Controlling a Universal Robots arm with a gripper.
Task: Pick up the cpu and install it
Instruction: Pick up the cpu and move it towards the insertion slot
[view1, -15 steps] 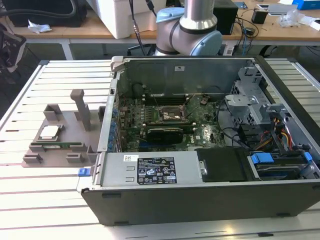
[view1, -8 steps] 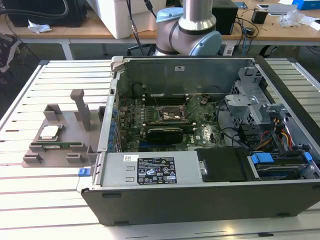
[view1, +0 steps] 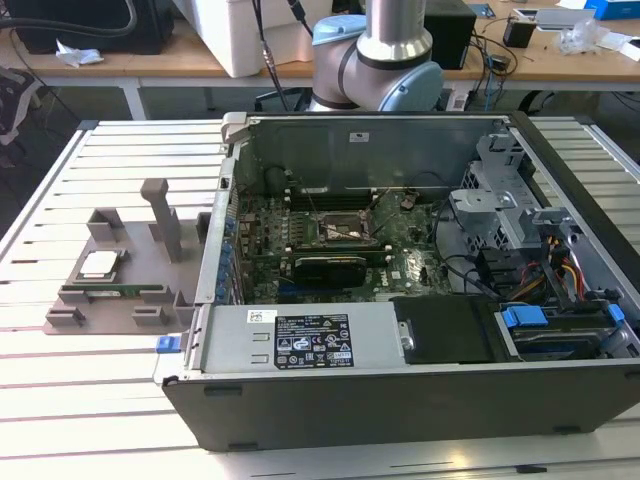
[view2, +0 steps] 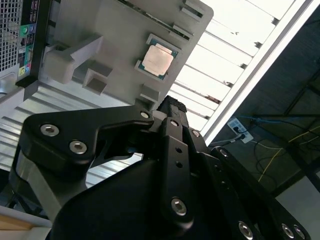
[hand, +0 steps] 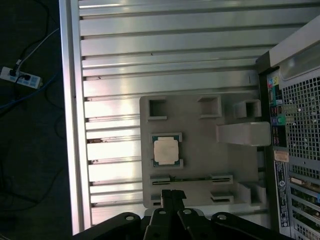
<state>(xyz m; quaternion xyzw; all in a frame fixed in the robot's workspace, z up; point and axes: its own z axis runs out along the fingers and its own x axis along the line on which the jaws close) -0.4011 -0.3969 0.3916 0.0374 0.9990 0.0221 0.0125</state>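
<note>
Robot lab, slatted metal table (view1: 100, 400), cluttered workbenches (view1: 170, 62)

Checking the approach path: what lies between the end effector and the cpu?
In the first wrist view, the memory stick, slotted in the gray fixture, lies between the end effector and the cpu.

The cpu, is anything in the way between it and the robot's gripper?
Yes, the memory stick is in the way. In the first wrist view the cpu lies bare in its pocket on the grey tray, and the gripper hangs near the tray's edge with the memory stick between them.
</note>
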